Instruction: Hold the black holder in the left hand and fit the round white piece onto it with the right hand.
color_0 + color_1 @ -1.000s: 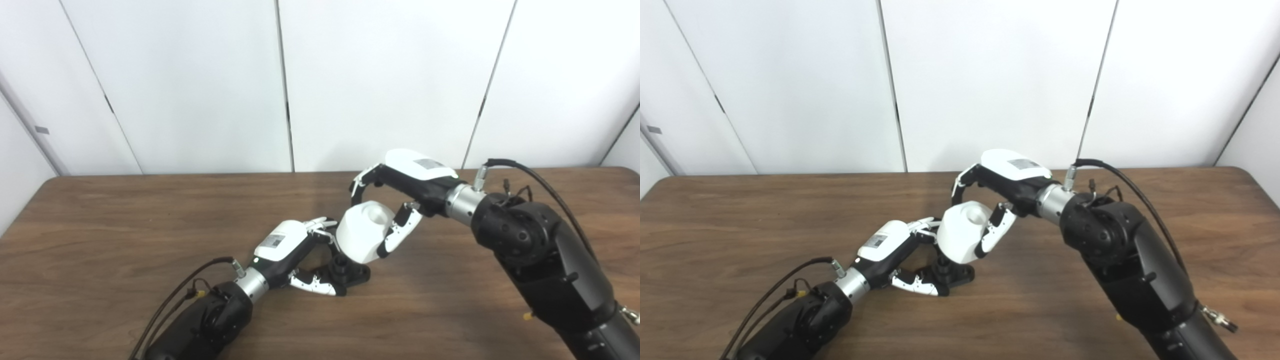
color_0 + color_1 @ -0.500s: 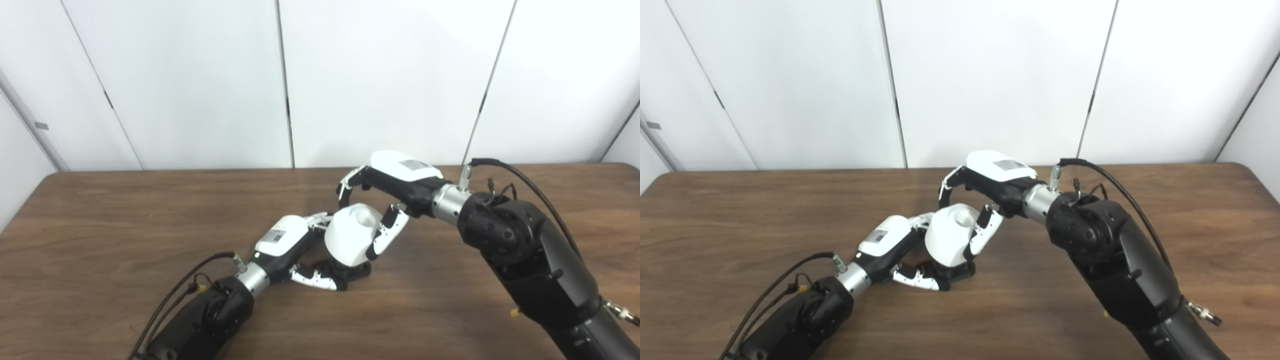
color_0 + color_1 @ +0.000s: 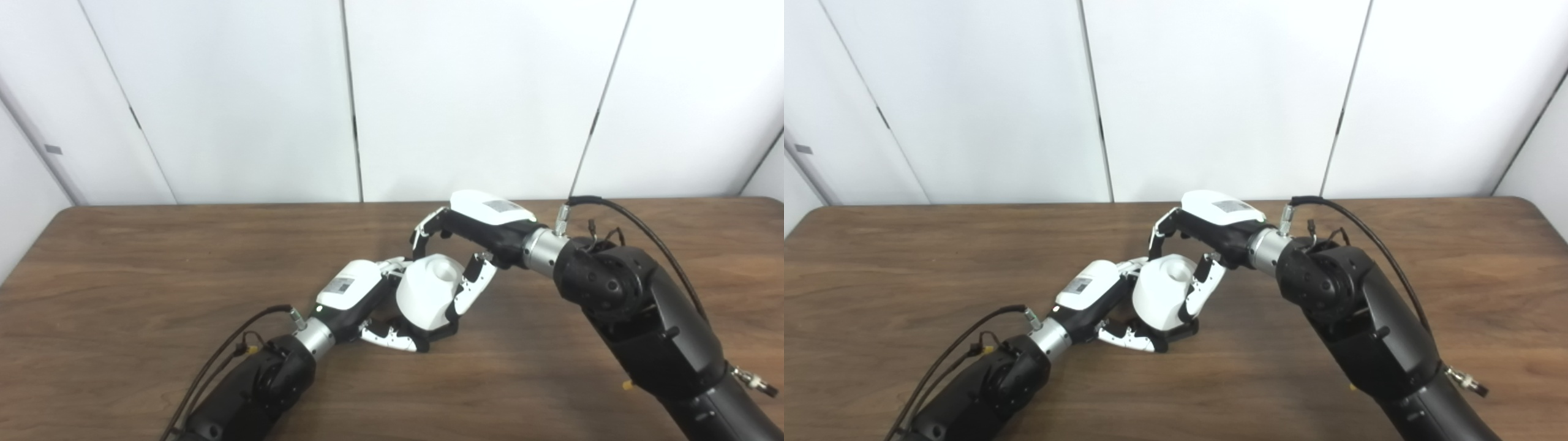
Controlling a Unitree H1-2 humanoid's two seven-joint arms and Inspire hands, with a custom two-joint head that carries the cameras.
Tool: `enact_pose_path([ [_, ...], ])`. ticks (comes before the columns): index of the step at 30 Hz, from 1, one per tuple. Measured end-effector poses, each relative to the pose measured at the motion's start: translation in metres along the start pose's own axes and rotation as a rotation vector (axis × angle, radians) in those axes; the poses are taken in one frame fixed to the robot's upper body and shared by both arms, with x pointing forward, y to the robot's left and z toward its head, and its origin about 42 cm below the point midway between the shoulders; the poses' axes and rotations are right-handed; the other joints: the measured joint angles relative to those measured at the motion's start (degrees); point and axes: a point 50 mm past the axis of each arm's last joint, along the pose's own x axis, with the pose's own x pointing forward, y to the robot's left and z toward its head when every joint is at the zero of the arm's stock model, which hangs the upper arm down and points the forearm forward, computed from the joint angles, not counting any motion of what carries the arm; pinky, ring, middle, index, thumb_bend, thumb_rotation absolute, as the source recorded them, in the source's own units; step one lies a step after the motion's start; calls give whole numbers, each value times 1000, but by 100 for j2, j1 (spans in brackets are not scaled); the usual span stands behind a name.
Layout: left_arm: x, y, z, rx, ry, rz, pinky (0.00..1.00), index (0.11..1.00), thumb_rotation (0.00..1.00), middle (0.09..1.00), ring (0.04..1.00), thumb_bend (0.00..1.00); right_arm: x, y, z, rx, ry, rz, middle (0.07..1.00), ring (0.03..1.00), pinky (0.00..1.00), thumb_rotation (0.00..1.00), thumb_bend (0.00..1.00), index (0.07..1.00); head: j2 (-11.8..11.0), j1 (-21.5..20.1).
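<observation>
The left hand (image 3: pixel 358 300) grips the black holder (image 3: pixel 442 331) on the wooden table (image 3: pixel 122 275). The right hand (image 3: pixel 465 245) clasps the round white piece (image 3: pixel 429 294) directly on the holder; it seems nearly seated, release remaining.

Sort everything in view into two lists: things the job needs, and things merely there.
Needed: black holder, round white piece, left hand gripping the holder, right hand gripping the piece.

Merely there: wooden table, white wall panels.

A dark brown wood-grain table (image 3: pixel 122 269) with rounded corners carries the small black plastic holder (image 3: pixel 446 331) near its middle.
</observation>
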Motion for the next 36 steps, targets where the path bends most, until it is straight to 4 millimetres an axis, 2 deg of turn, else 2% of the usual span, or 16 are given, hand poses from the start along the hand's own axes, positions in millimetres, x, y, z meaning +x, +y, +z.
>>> enact_pose_path([
  [17,0,0,1,-2,4,-2,851,488,77,879,917,521,13,13,-5,18,-6,17,761,784,724,129,521,481,35,-9],
  [23,0,0,0,-2,10,-6,860,489,77,877,922,521,18,17,3,12,-22,28,763,786,708,130,522,481,35,-9],
  [26,0,1,1,-1,14,-10,855,489,77,879,921,521,20,19,7,5,-26,30,771,803,737,130,523,481,44,0],
  [36,0,2,2,0,20,-12,848,489,78,879,919,520,25,21,14,-30,-35,41,779,791,705,131,522,481,79,-17],
])
